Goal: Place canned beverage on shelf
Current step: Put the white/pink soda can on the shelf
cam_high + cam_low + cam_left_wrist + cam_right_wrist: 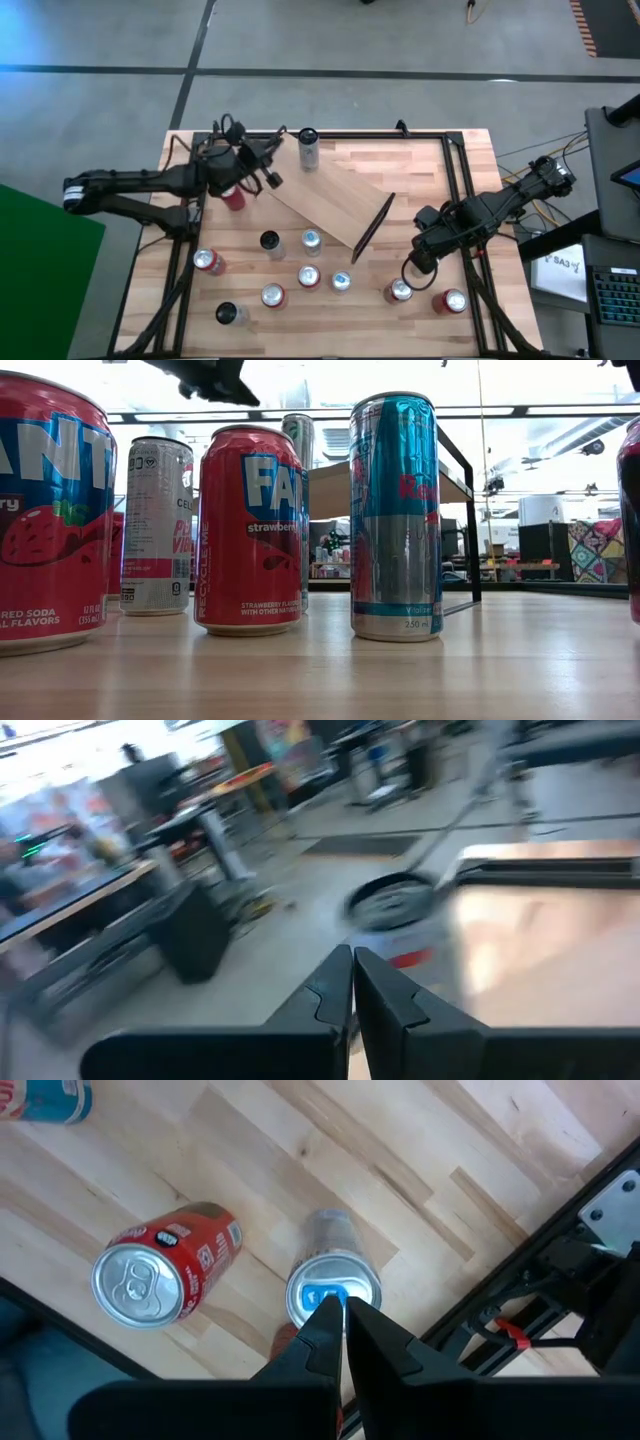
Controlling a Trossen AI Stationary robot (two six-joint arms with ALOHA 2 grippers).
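Cans stand scattered on the table (470, 170) on the near side of the shelf (325, 205), all upright, long axes vertical, one already on the plank. Shelf taken as landmark: it lies skewed across the table's middle, one black end frame (372, 228) showing at its near right corner.

Right gripper (412, 270) hangs nearer than the shelf and to its right, fingers pressed together, holding nothing. Directly beneath it, in its wrist view, sits a silver can (333, 1285) with a blue tab; the closed fingertips point straight down onto the lid. A red can (160, 1270) stands just beside that one, farther from the shelf. Judgement: right arm is the nearer to a can, and the coming move turns on this vertical line-up; the fingers would have to part before they can straddle the body.

Left gripper (270, 180) hovers by the shelf's far left end, also closed and empty. A red can (233, 197) stands just beside it; another tall silver can (308, 148) stands on the shelf, near its far edge.
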